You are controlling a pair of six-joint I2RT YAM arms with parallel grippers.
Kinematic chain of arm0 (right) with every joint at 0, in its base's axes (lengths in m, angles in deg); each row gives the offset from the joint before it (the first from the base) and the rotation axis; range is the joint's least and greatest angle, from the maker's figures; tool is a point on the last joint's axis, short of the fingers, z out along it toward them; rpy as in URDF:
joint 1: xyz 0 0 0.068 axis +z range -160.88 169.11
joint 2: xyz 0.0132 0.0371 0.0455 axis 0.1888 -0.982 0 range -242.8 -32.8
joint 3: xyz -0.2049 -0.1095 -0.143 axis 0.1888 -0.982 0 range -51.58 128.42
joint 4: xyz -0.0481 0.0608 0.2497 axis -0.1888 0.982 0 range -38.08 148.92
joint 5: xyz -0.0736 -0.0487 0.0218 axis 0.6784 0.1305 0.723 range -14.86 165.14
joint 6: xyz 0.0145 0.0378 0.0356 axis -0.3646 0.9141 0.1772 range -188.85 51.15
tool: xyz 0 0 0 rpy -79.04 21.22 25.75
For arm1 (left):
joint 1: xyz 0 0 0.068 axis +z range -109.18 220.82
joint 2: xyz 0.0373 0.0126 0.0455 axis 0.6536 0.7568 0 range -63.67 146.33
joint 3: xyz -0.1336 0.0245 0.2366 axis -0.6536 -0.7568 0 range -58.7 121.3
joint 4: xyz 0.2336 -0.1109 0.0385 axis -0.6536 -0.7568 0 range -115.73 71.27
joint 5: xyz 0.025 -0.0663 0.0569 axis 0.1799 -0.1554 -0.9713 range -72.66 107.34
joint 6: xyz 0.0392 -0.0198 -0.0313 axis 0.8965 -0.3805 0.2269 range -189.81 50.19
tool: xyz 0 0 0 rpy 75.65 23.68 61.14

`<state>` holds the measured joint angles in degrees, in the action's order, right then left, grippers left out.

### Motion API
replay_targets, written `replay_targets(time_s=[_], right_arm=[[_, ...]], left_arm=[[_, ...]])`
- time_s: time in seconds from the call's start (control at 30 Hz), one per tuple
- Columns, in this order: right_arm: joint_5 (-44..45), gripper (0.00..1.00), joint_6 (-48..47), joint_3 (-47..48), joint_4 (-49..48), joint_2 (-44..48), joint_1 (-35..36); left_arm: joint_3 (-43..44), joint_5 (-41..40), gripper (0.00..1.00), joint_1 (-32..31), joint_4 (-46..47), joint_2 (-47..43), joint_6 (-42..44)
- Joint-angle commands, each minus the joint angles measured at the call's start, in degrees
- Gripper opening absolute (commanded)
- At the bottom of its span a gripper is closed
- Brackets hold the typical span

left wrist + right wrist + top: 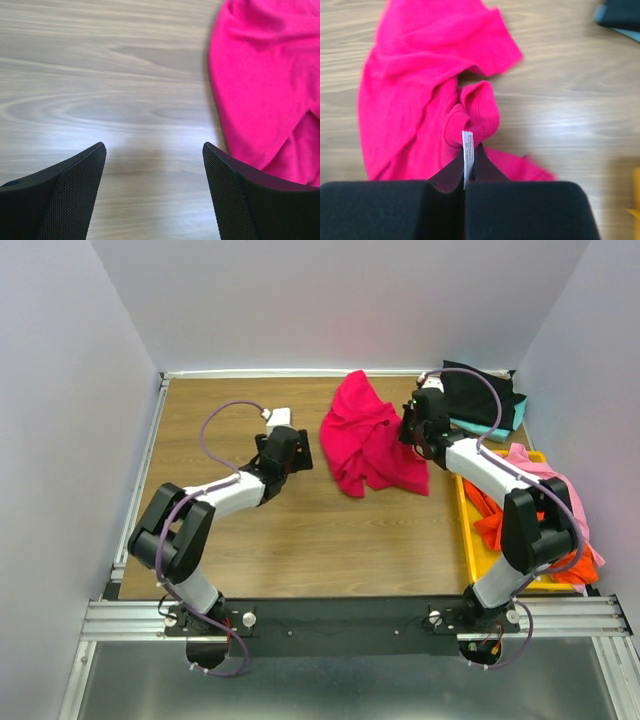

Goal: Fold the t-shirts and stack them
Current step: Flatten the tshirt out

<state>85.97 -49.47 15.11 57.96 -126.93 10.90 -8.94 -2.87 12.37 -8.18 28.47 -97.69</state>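
The crimson-red t-shirt (370, 445) lies crumpled on the wooden table at centre back. My right gripper (408, 430) is at its right edge. In the right wrist view the gripper (471, 149) is shut on the shirt's white neck label (467, 137), with the collar and the shirt (420, 75) bunched just beyond the tips. My left gripper (298, 455) is open and empty, low over bare wood just left of the shirt. In the left wrist view the gripper (154, 150) has the shirt (265, 85) beside its right finger. A black shirt (480, 395) lies on a teal one (490, 428) at the back right.
A yellow bin (470, 530) at the right edge holds the pink shirt (545, 468) and the orange shirt (490, 515). White walls enclose the table on the left, back and right. Bare wood lies in front of the red shirt.
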Motion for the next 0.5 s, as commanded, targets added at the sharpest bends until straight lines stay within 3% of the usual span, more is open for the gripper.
replay_targets(time_s=[0.0, 0.07, 0.17, 0.2, 0.47], right_arm=[[0.9, 0.03, -0.2, 1.3, 2.7, -2.5, -2.3], [0.7, 0.04, 0.2, 1.7, 2.6, -4.2, -2.7], [0.8, 0.44, 0.9, 1.9, 2.7, -5.5, -3.2], [-0.4, 0.68, 1.5, 1.1, 2.6, -4.7, -3.2], [-3.0, 0.72, 5.5, -9.8, 0.0, 6.5, -0.4]], left_arm=[[3.2, 3.7, 0.86, -3.9, 1.5, 4.5, 0.6], [3.6, 6.3, 0.86, -4.7, 3.2, 5.6, 0.3], [3.2, 7.1, 0.86, -5.8, 6.0, 6.1, -0.5], [4.5, 6.5, 0.86, -5.8, 6.5, 6.6, 0.0], [16.5, 7.4, 0.86, -5.7, 4.2, 13.4, 6.1]])
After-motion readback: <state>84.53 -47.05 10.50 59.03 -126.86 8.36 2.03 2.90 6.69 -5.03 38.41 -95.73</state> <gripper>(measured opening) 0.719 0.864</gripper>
